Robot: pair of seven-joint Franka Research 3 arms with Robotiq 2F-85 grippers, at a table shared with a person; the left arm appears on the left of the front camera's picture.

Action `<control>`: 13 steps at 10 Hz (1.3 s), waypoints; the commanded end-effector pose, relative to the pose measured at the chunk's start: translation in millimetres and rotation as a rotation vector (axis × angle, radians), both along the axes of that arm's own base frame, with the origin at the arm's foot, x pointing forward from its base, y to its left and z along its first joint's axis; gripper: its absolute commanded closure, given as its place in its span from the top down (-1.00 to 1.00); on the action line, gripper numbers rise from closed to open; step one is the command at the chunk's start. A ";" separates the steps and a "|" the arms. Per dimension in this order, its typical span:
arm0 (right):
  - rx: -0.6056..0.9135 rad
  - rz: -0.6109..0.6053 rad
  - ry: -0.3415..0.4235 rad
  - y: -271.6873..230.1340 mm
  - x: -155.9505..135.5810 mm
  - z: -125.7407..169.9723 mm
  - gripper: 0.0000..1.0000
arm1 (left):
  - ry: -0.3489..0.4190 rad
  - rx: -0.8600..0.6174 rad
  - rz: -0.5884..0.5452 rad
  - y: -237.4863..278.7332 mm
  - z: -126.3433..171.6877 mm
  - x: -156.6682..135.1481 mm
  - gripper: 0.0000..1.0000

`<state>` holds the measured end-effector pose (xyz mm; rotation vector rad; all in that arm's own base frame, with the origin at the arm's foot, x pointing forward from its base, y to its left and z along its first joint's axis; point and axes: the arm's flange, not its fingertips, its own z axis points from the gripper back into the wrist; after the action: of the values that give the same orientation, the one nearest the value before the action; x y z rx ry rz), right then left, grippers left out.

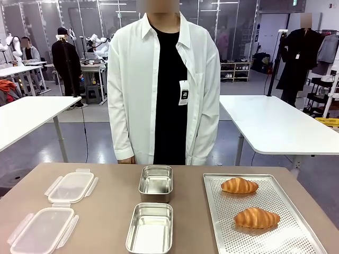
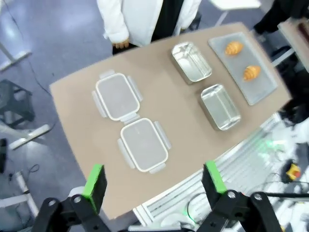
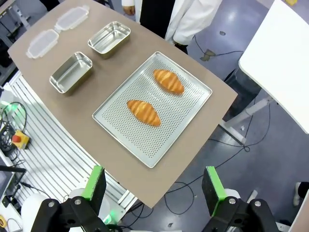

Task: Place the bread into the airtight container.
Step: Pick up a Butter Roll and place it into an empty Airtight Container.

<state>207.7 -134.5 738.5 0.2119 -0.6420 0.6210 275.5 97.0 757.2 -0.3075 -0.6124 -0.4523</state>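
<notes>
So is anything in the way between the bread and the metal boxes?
Nothing visible. Both breads lie on the tray, the two metal boxes stand open beside it, with bare table between. The lids lie on the boxes' other side.

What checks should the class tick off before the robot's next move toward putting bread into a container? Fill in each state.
1. Golden crescent breads lie free on the perforated metal tray: ok.
2. Rectangular steel containers uncovered, nothing inside: ok.
3. Clear plastic lids lie apart from the containers: ok.
4. Right gripper open, holding nothing: ok.
5. Left gripper open, holding nothing: ok.
6. Person's hand clear of the containers: ok.
</notes>
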 end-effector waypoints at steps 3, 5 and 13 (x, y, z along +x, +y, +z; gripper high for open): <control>0.001 0.003 -0.004 0.2 -1.0 0.7 1.00 | 0.001 0.017 0.001 -0.5 2.0 3.2 1.00; 0.000 0.000 -0.001 0.0 -0.1 0.3 1.00 | 0.001 0.017 0.001 -0.5 2.0 3.2 1.00; -0.604 0.616 0.024 126.6 87.9 -74.4 1.00 | 0.001 0.017 0.001 -0.5 2.0 3.2 1.00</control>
<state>286.8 -12.4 688.4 -0.1218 -0.3245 1.3792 278.7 96.4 756.5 -0.2982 -0.6045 -0.4443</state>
